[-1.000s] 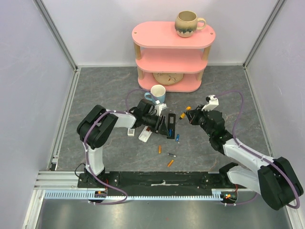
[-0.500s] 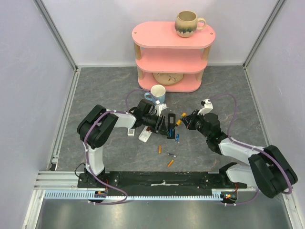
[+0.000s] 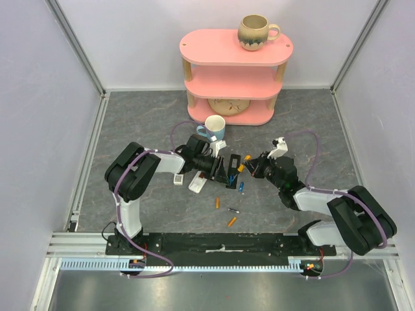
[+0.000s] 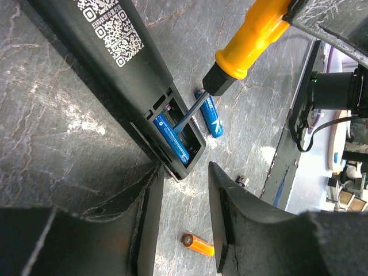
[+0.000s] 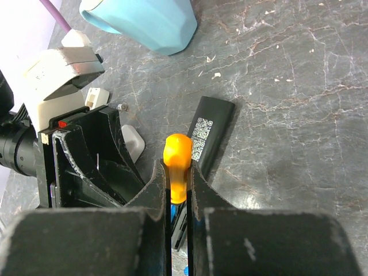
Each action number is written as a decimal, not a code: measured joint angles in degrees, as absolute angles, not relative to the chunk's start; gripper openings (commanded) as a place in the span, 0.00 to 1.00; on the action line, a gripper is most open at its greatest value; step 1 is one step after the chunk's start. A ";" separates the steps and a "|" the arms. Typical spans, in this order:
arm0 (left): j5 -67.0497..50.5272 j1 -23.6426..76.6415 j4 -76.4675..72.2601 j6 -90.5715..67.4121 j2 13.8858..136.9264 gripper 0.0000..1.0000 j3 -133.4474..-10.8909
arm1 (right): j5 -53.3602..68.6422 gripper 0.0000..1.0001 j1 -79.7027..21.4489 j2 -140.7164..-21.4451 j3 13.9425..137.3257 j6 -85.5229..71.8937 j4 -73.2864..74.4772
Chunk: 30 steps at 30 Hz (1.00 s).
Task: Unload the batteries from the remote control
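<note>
The black remote [image 4: 115,75] lies on the table with its battery bay open, also seen in the right wrist view [image 5: 211,131]. One blue battery [image 4: 172,138] sits in the bay. My right gripper [image 5: 178,172] is shut on the orange-handled screwdriver [image 5: 177,155], whose dark tip reaches into the bay beside that battery. A second blue battery [image 4: 211,118] lies on the table next to the remote's end. Orange batteries [image 3: 218,203] [image 3: 231,221] and a silvery one [image 3: 233,210] lie nearer the arm bases. My left gripper [image 4: 184,195] is open, with the remote's end just beyond its left fingertip.
A white remote [image 3: 197,183] and a small white piece [image 3: 178,180] lie left of the black remote. A blue mug [image 3: 214,127] stands just behind. A pink three-tier shelf [image 3: 237,71] with a beige mug [image 3: 255,31] stands at the back.
My right arm has moved left and down with the screwdriver, bringing it to the remote's open bay. The left arm and the remote have not moved.
</note>
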State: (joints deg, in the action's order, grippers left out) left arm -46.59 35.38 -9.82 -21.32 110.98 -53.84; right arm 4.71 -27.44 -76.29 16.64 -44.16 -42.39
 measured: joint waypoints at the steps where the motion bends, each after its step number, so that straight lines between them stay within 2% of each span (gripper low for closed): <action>1: -46.59 35.38 -9.78 -21.32 110.98 0.43 -53.84 | 4.56 0.00 -27.46 -76.36 16.27 -44.49 -42.96; 11: -46.59 35.09 -9.02 -21.17 110.98 0.41 -54.02 | 1.58 0.00 -27.14 -86.21 11.99 -54.06 -59.09; 18: -46.35 35.03 -8.60 -20.91 111.02 0.32 -54.02 | -0.21 0.00 -26.81 -96.23 9.10 -62.35 -73.17; 30: -45.65 35.00 -8.01 -20.56 111.04 0.30 -54.04 | 2.02 0.00 -25.02 -106.50 8.01 -71.57 -82.48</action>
State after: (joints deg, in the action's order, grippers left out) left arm -45.65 35.00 -8.01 -20.56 111.04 -54.04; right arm 2.02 -25.02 -106.50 8.01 -71.57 -82.48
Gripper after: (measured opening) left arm 0.297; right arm 0.081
